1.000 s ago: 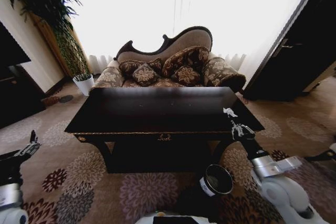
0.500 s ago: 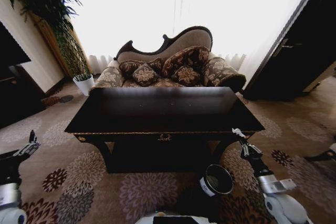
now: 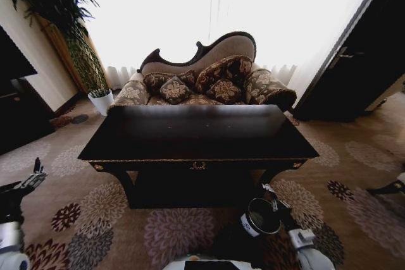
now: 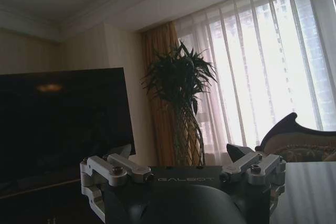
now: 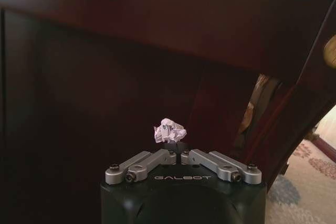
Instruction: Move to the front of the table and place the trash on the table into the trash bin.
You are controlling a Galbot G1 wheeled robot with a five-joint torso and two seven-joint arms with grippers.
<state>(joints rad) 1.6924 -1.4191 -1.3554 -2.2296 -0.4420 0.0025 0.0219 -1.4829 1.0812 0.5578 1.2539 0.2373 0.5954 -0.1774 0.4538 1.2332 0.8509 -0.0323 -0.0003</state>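
From the head camera I see the long dark glossy wooden table (image 3: 196,132) with gold ornaments on its front apron, standing in front of a patterned sofa (image 3: 209,77) piled with cushions. Low on the flowered carpet (image 3: 95,213), in front of the table and towards its right end, sits the small round black trash bin (image 3: 261,217) with a white label on its side; its mouth faces up and I cannot tell what lies inside. My right gripper (image 3: 268,190) hangs just above the bin's rim, with a small white scrap at its tip. My left gripper (image 3: 28,180) is parked low at the left edge, well apart from the table. A white plant pot (image 3: 101,100) stands beside the sofa's left end

On the left wrist camera, the left gripper (image 4: 184,169) has its fingers spread wide with nothing between them; a tall green plant (image 4: 181,103) and sheer curtains show beyond

On the right wrist camera, the right gripper (image 5: 175,149) has its fingers closed together, pinching a small white crumpled tissue (image 5: 169,130) at the tips, against the table's dark underside
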